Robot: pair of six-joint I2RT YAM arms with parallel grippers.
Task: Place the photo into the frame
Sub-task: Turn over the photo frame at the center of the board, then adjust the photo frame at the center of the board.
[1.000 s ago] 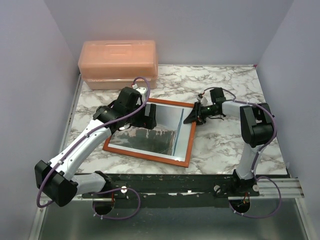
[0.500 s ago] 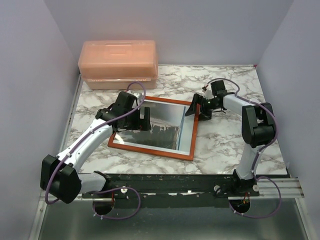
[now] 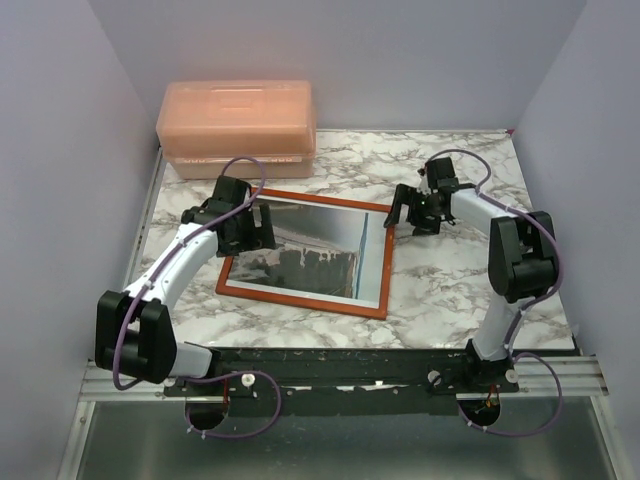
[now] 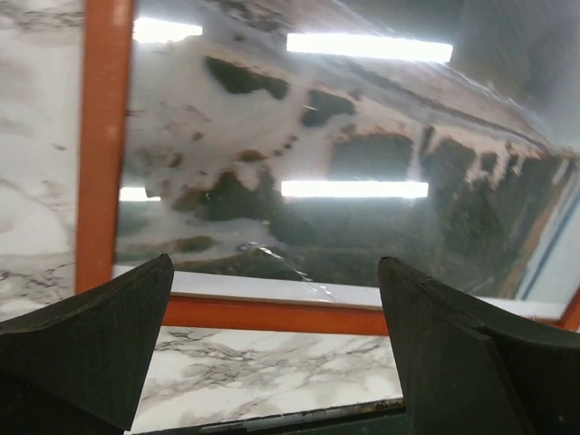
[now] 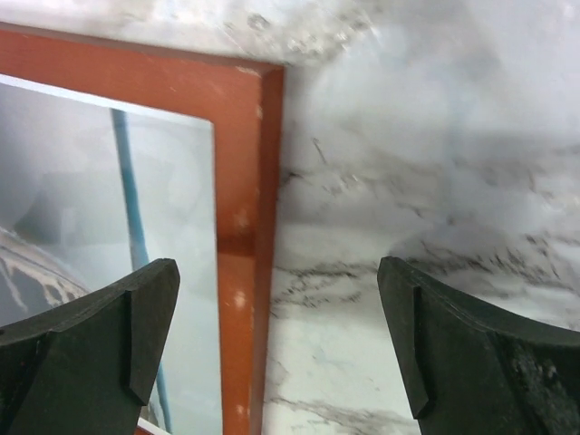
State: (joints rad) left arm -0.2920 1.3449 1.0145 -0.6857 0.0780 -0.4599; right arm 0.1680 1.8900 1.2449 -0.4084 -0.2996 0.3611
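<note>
1. The left arm is bent up from its base at the near edge and stretched far and inward; the right arm rises and reaches far and left.
2. A thin red-orange rectangular frame (image 3: 300, 303) (image 4: 104, 136) (image 5: 243, 181) is laid flat on the marble-patterned table (image 3: 450, 290), its long axis running left to right, the right end slightly nearer.
3. The dark grey and white streaky photo (image 3: 300, 265) (image 4: 344, 181) (image 5: 109, 181) is seen inside the frame's opening, with its white and blue edge turned right and glare across it.
4. The left gripper (image 3: 250, 225) (image 4: 272, 362) is held over the frame's left part, fingers spread apart and empty.
5. The right gripper (image 3: 408, 212) (image 5: 276, 362) is held over the far right corner, fingers likewise apart.
6. A translucent orange-pink plastic box (image 3: 237, 125) is set at the far left.
</note>
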